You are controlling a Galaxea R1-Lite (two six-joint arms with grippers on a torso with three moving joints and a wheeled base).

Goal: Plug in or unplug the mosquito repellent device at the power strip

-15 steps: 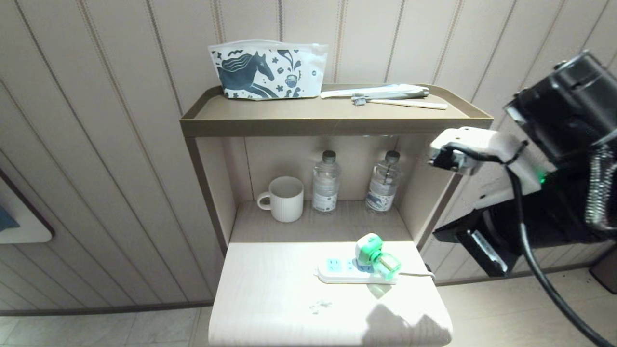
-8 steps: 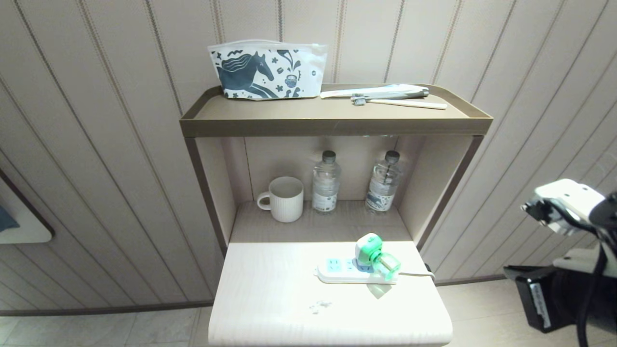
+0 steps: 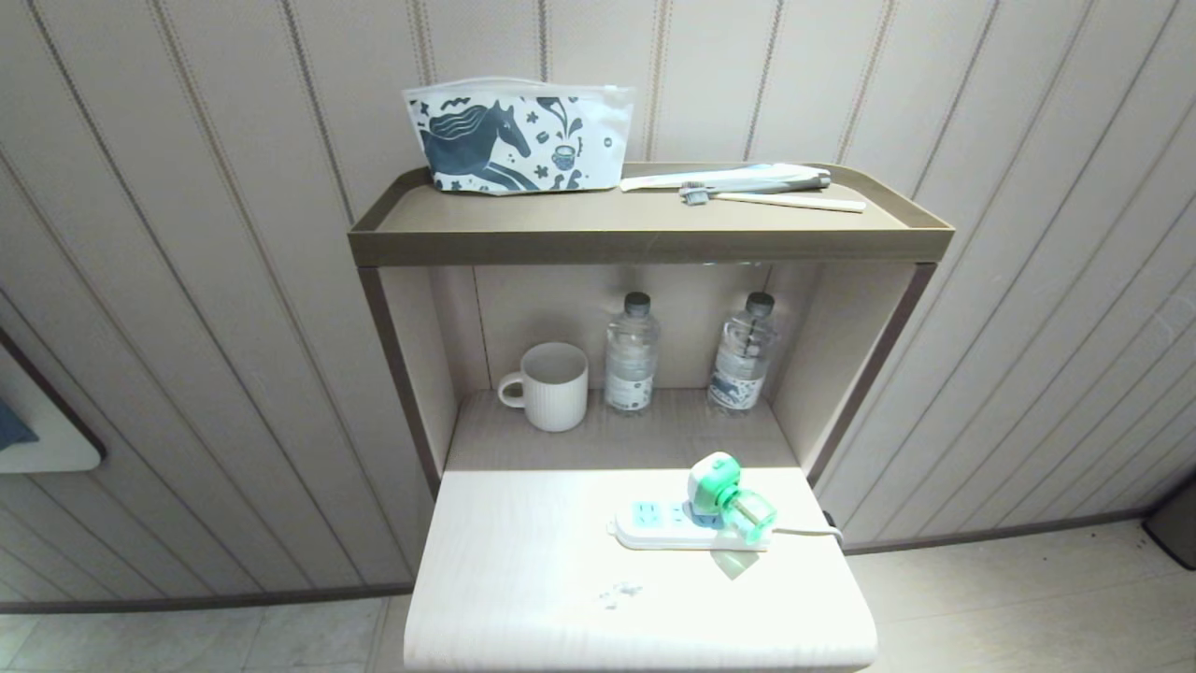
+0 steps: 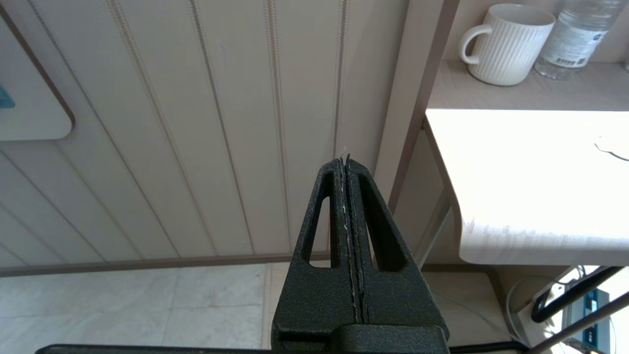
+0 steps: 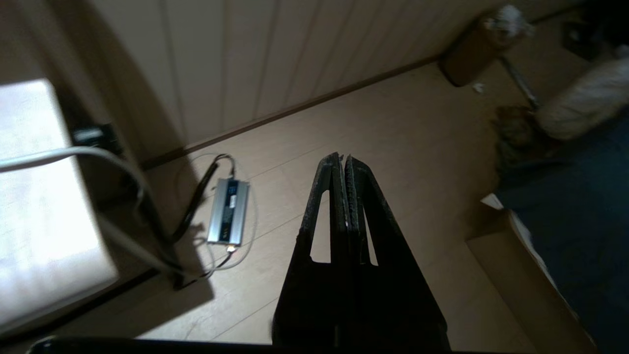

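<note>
The mosquito repellent device (image 3: 727, 494), white and green with a translucent green bottle, sits plugged into the right end of the white power strip (image 3: 659, 528) on the pale tabletop (image 3: 523, 579). Neither arm shows in the head view. My left gripper (image 4: 344, 160) is shut and empty, held low to the left of the table, over the floor. Off the table's right side, my right gripper (image 5: 342, 158) is shut and empty too, pointing down at the floor.
A white mug (image 3: 551, 385) and two water bottles (image 3: 632, 353) stand in the shelf niche behind the strip. A printed pouch (image 3: 519, 136) and a toothbrush (image 3: 775, 198) lie on the top shelf. A power adapter (image 5: 227, 211) with cables lies on the floor.
My right arm has swung down and to the right, leaving the head view. The device and strip have not moved.
</note>
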